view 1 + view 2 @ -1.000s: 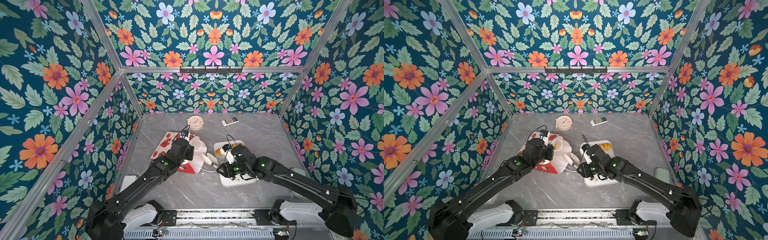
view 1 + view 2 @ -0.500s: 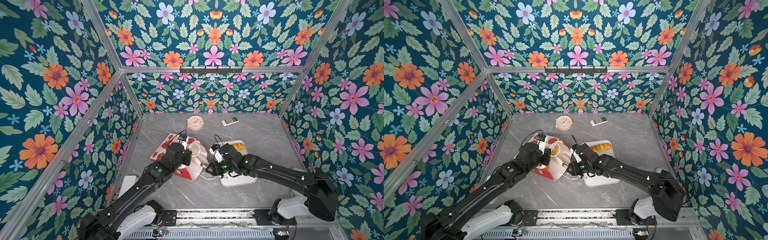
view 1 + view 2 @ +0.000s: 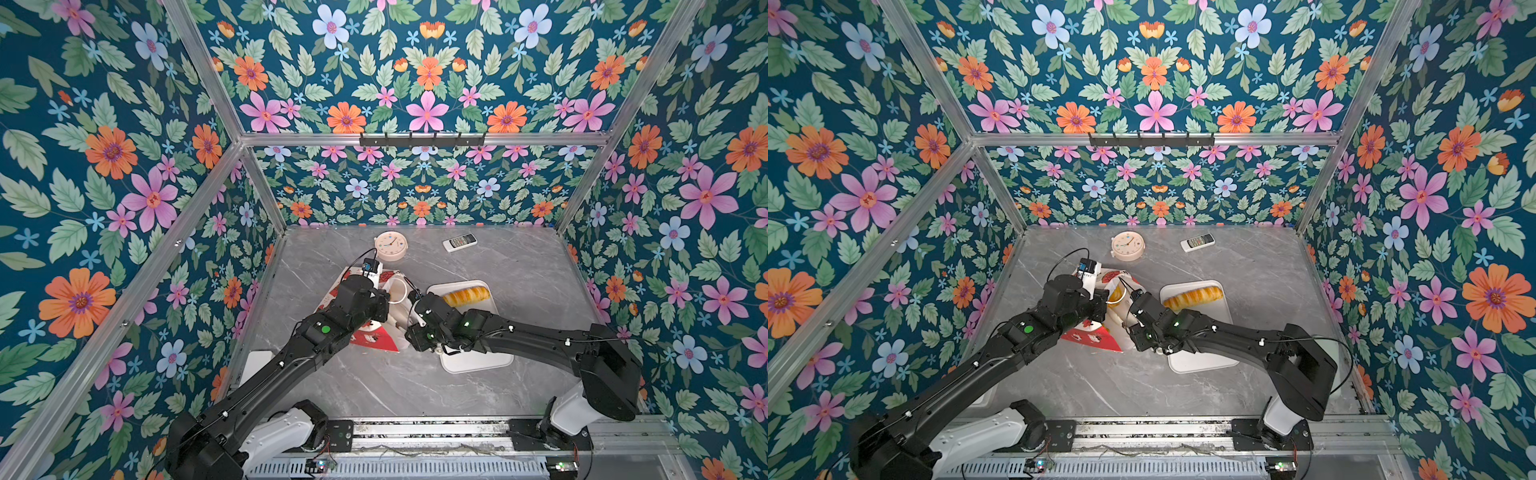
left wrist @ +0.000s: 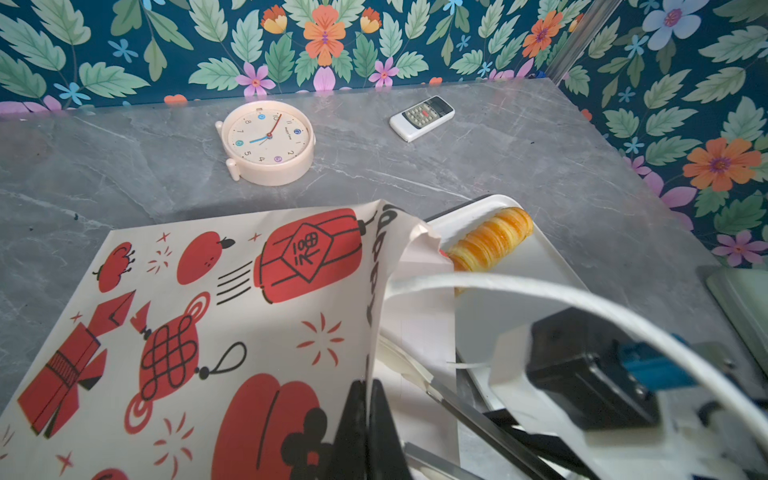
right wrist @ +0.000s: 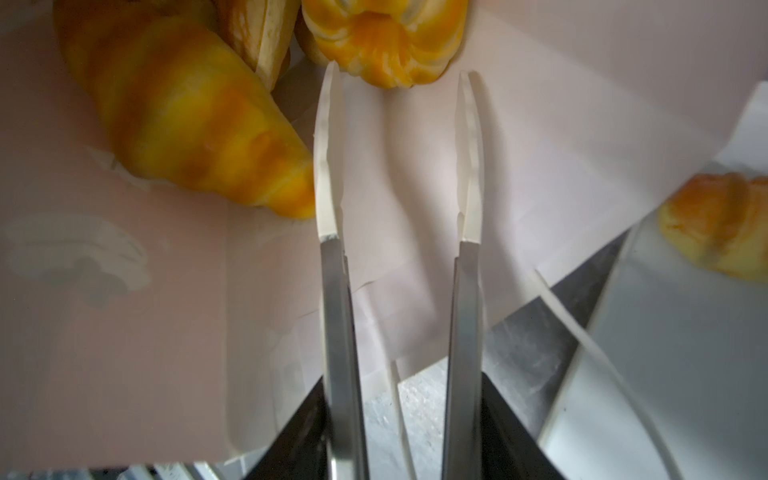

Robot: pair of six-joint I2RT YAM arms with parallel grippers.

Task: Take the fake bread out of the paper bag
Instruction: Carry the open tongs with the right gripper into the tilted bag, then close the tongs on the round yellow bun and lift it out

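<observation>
At least three pieces of bread (image 5: 187,124) lay inside the bag (image 4: 249,311), which was on its side on the table (image 3: 374,386). One pastry roll (image 3: 466,296) lay on the tray (image 3: 478,361) beside the bag's mouth. The left gripper (image 4: 366,390) pinched the bag's edge. The right gripper (image 5: 399,83) reached inside, jaws apart and empty. One clock (image 3: 390,246) and one remote (image 3: 459,242) lay behind.

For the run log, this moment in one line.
left gripper: shut on bag edge | right gripper: open inside bag, at roll | croissant in bag | pastry roll on tray
</observation>
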